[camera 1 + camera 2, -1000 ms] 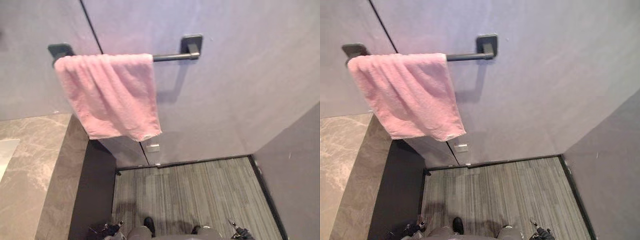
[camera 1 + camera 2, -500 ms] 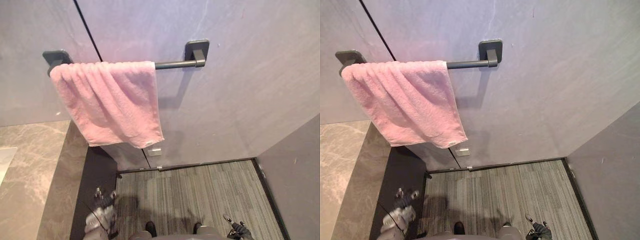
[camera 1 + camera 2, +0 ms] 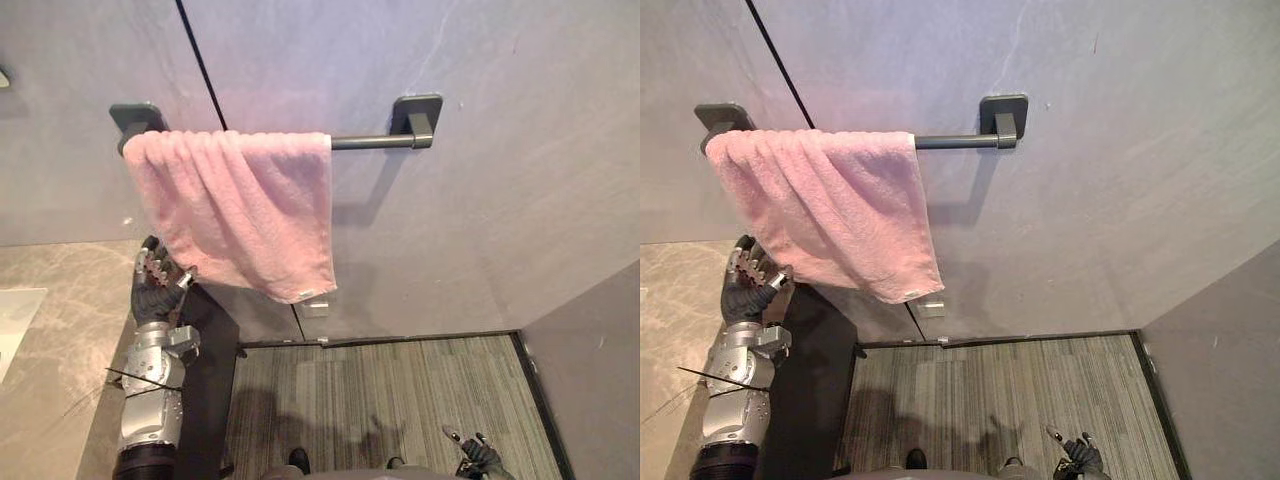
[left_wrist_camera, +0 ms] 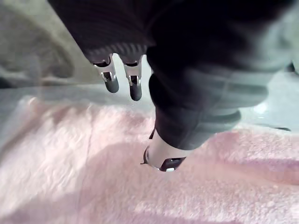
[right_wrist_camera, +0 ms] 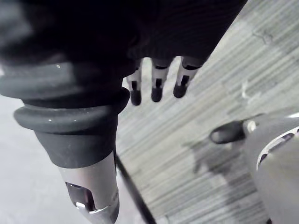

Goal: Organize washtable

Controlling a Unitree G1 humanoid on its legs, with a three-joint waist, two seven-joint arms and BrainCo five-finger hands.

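Pink towel (image 4: 70, 177) close past left hand (image 4: 191, 79); fingers (image 4: 111, 78) relaxed, gripping nothing.

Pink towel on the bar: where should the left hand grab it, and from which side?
Probably the hanging left edge of the pink towel, pinched from the left and below, where the open left hand hovers. It drapes loosely over the wall bar, leaving that edge free.

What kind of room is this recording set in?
Most likely a bathroom or washroom: a pink towel hangs over a dark wall-mounted towel bar, with a marble-look counter below it to the robot's left and grey walls around.
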